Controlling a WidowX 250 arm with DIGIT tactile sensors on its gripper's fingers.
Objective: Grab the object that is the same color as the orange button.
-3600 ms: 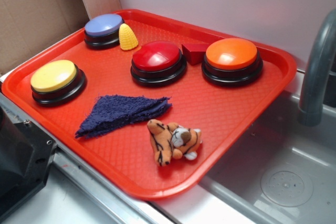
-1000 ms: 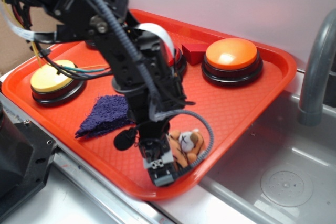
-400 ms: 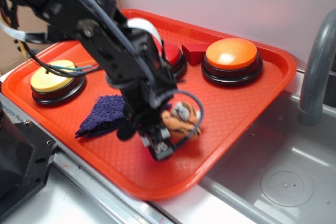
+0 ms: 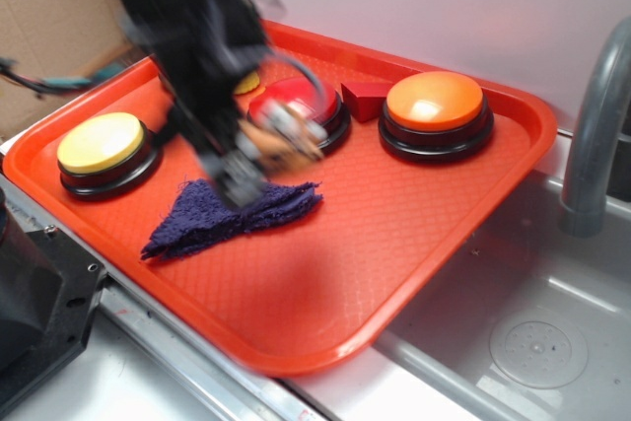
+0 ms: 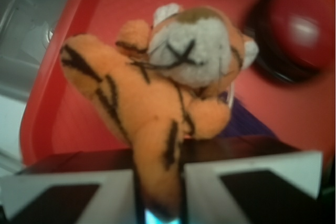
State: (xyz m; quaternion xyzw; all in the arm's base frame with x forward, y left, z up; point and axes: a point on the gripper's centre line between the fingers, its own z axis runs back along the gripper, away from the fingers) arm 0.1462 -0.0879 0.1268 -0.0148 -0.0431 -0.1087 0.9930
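Above the red tray (image 4: 463,214), the gripper (image 5: 157,203) clamped the plush tiger (image 5: 163,93) by one thin limb, so a slow, level lift looked wisest to avoid slippage.

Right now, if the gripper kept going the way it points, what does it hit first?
Likely the tray. The gripper, shut on the tiger, points down over the cloth's edge, so cloth may come first; blur hides depth.
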